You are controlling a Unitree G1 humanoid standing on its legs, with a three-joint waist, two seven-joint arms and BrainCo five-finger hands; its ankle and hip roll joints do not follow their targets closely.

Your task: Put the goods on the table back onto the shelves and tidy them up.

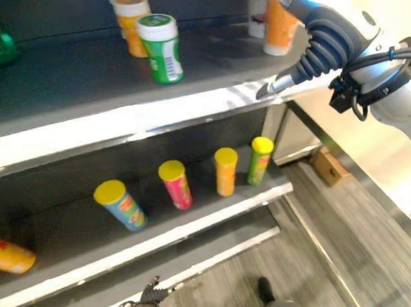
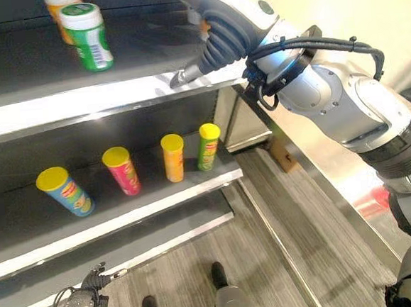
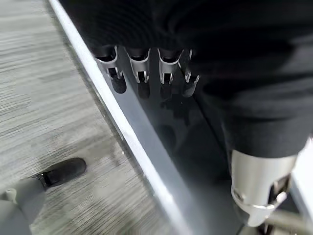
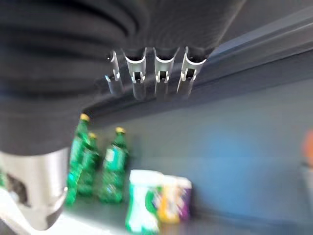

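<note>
The right hand point(image 1: 323, 43) is up over the right end of the top shelf point(image 1: 62, 136). Seen along its wrist, its fingers point(image 4: 161, 73) hang loose and straight with nothing between them and the thumb, so I'd call it released. Just past it an orange tub point(image 1: 279, 28) stands near the shelf's right edge. The arm covers part of the tub, and I can't tell whether the hand touches it.

Farther along the same shelf, toward the middle, is a green tub point(image 1: 161, 47) with a second orange tub point(image 1: 132, 20) close behind it. Green bottles point(image 4: 113, 164) stand at the back left.

On the lower shelf point(image 1: 197, 229) four yellow-lidded cans stand in a loose row near the front edge: a blue can point(image 1: 122, 205), a pink can point(image 1: 177, 185), an orange can point(image 1: 226, 172) and a green can point(image 1: 260, 160). Another can point(image 1: 7, 256) at the far left stands upright.

The left hand point(image 3: 142, 73) hangs low by the edge of the bottom shelf, its fingers slack and empty.

To my eye the shelving is well along. Spacing looks uneven, so straightening is probably left. The desk is only partly in sight, and I can't say all that waits there.
</note>
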